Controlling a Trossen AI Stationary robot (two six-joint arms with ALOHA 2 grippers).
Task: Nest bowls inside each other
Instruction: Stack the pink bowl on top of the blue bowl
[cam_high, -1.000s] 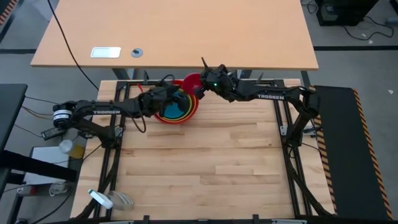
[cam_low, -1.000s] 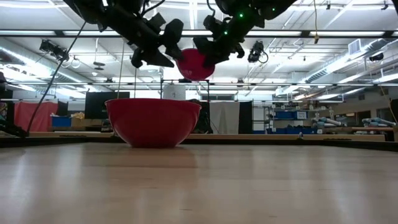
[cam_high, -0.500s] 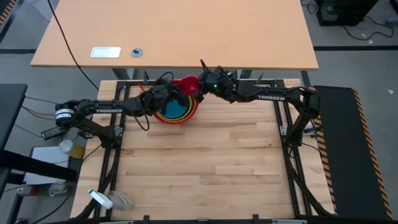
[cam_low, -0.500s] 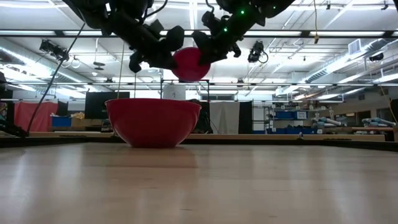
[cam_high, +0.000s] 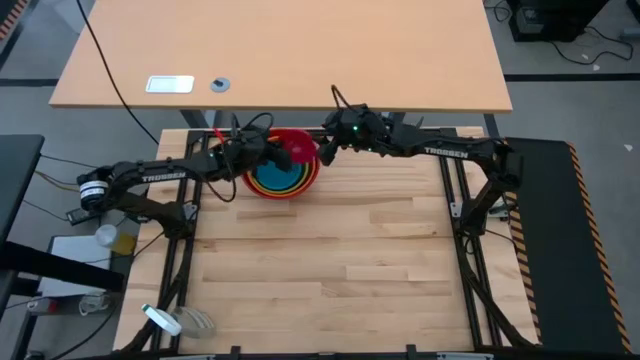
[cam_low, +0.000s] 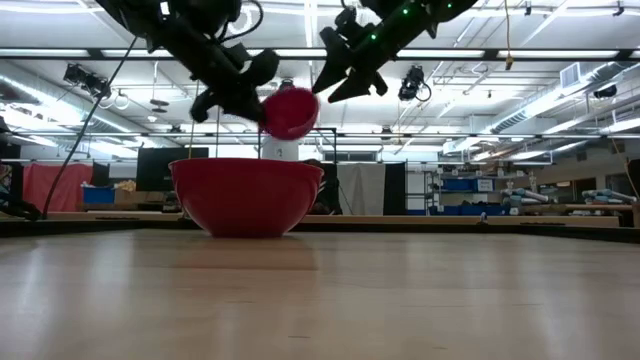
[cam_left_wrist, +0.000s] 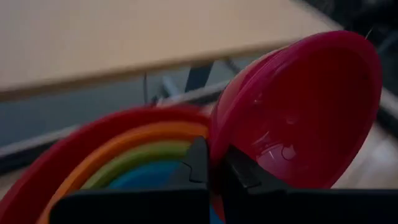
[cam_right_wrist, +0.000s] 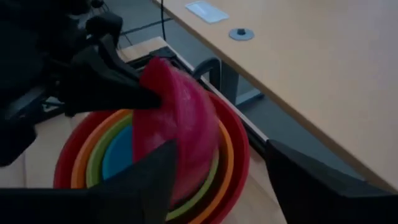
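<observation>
Handover point, judged from how things stand: the left gripper (cam_low: 262, 92) is clamped tight on the rim of the small glossy magenta-pink plastic bowl (cam_low: 290, 112), holding it tilted on edge in the upper centre of the low view, above the far-right rim of the large red plastic bowl (cam_low: 246, 195). In the high view that red bowl sits at the upper middle of the wooden table (cam_high: 330, 260), with the orange bowl (cam_high: 262, 186), yellow-green bowl (cam_right_wrist: 93, 152) and blue bowl (cam_high: 280, 180) already nested inside it. The right gripper (cam_low: 335, 72) hangs just right of the pink bowl, its fingers spread wide and holding nothing.

Risks: the pink bowl is gripped only by a thin edge, so it could pivot or slip. Released while tilted and off-centre, it may catch on the red rim, land on its side, or roll out behind the stack. The two arms are close together and could collide.
</observation>
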